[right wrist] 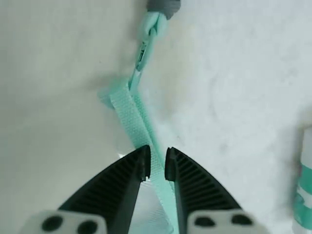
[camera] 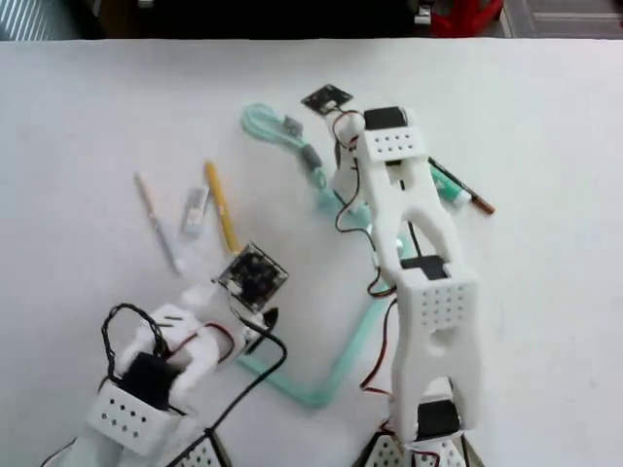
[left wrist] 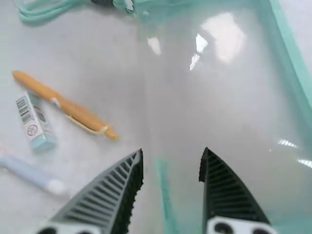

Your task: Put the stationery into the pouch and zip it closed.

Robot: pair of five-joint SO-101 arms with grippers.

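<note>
Right gripper (right wrist: 156,163) is clamped on the teal edge band of the pouch (camera: 313,393), mid-table (camera: 545,117); left gripper (left wrist: 170,168) hangs over its left rim, jaws apart. Orange pen (camera: 221,206) lies outside to the left, so loading seems barely begun. Next comes grasping that pen.

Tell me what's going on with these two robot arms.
The arms are packing stationery into a clear pouch, and nothing looks packed yet. The right gripper pinches the pouch's teal edge strip. The left gripper hangs open over another edge of the pouch. An orange pen, an eraser and a white pen lie on the table beside it. Another pen lies by the right arm.
</note>
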